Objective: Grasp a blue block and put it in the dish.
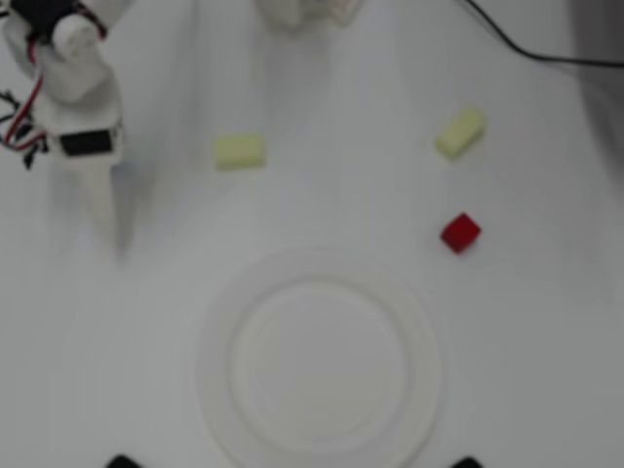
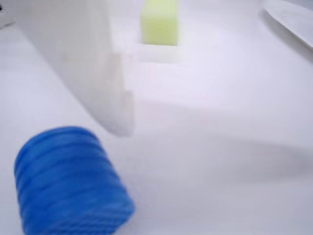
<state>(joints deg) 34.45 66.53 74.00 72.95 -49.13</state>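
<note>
The blue block [image 2: 68, 183] fills the lower left of the wrist view, a ribbed blue cylinder resting on the white table. Just above and right of it hangs one white finger [image 2: 88, 63]; a small gap seems to separate them, and the other finger is out of frame. In the overhead view my gripper [image 1: 102, 219] points down at the far left and covers the block almost wholly. The dish [image 1: 219, 390], a big white plate with a wide rim, lies at the bottom centre, well right of the gripper. Its rim [image 2: 291, 17] also shows at the wrist view's top right.
Two pale yellow blocks lie beyond the dish, one [image 1: 239, 151] [image 2: 160, 22] right of the gripper and one [image 1: 460, 132] at the far right. A red cube [image 1: 459, 232] sits right of the dish. A black cable [image 1: 526, 49] crosses the top right.
</note>
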